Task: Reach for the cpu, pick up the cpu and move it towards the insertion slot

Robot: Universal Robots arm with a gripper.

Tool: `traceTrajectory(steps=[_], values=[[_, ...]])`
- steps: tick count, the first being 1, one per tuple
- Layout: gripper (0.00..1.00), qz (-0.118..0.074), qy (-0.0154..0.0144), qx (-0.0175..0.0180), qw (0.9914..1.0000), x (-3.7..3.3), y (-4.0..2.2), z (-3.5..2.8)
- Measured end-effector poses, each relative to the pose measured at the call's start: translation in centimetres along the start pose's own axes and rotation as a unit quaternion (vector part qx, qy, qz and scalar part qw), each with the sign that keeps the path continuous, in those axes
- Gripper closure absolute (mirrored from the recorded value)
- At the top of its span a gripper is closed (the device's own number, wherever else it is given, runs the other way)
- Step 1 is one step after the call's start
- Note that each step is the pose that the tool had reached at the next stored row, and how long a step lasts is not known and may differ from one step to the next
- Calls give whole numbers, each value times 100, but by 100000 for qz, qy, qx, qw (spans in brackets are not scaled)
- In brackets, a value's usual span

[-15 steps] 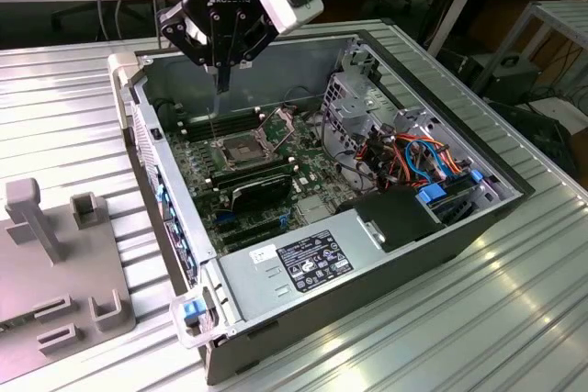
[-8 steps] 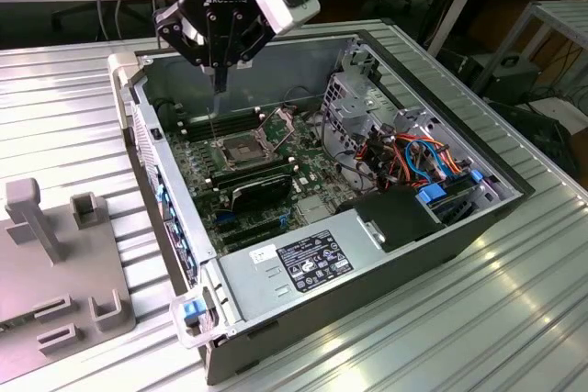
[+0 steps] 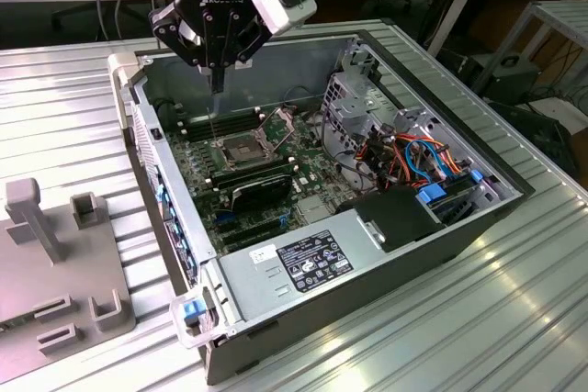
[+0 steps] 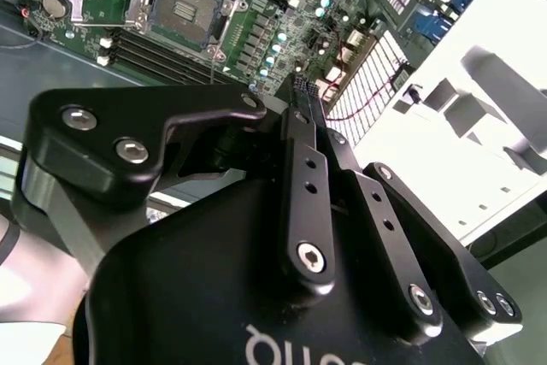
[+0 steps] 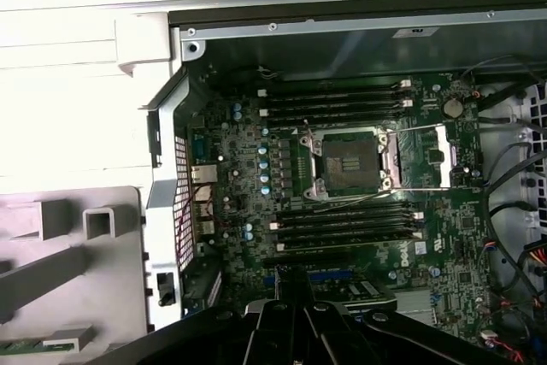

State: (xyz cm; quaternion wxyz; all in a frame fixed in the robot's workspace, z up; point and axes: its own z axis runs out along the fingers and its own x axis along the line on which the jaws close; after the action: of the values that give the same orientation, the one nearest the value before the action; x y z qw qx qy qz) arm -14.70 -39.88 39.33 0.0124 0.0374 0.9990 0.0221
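Observation:
My gripper (image 3: pixel 218 83) hangs over the open computer case (image 3: pixel 303 268), with its black fingers pointing straight down and drawn together. The insertion slot (image 3: pixel 241 149) lies on the green board just below it, toward the exterior view's right. Its silver frame is swung open and its dark centre is bare. In both wrist views the slot (image 5: pixel 350 164) (image 4: pixel 184 10) lies beyond the gripper's (image 5: pixel 295 301) (image 4: pixel 309 93) tips. The cpu is hidden. I cannot tell whether anything thin sits between the tips.
Long black memory slots (image 5: pixel 333 96) flank the socket. A black finned block (image 3: pixel 257 192) sits nearer the case front. The drive cage (image 3: pixel 358 103) and coloured cables (image 3: pixel 418 158) fill the exterior view's right side. A grey fixture plate (image 3: pixel 46 263) with holders lies outside the case.

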Motion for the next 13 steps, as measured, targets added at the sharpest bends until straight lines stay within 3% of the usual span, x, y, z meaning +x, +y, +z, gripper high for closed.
traceTrajectory(steps=[13], values=[[89, -3, 2, 0, 100000, 67, -5, -2]])
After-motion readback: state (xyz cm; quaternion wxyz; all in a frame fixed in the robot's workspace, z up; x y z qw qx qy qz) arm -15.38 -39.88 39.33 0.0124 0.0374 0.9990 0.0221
